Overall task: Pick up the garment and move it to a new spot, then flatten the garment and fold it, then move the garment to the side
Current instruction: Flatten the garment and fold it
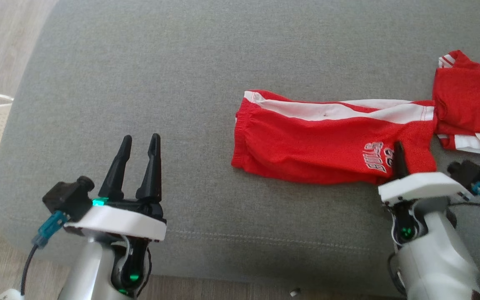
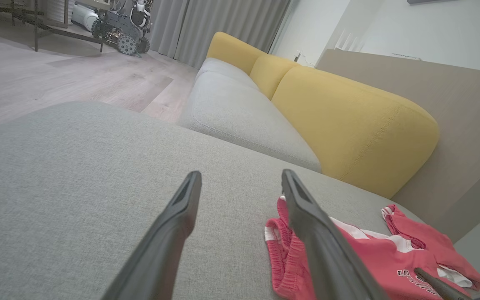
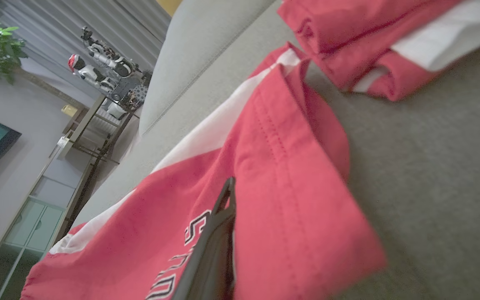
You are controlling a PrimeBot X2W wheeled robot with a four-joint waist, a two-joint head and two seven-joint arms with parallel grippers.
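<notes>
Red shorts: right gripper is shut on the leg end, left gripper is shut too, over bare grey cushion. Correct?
Not quite. The left gripper is open, its fingers spread apart over the grey cushion, as the left wrist view shows. The rest holds: the right gripper is shut on the leg end of the red shorts.

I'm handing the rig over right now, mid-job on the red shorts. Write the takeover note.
Left gripper: open, empty, over the bare grey cushion, left of the shorts.
Right gripper: shut on the red shorts at the leg hem, beside the lettering.
Shorts: on the cushion, waistband towards the robot's left; a second red garment lies at their right end.
Done: laid out flat, by the look.
Left: fold, then move aside.
</notes>
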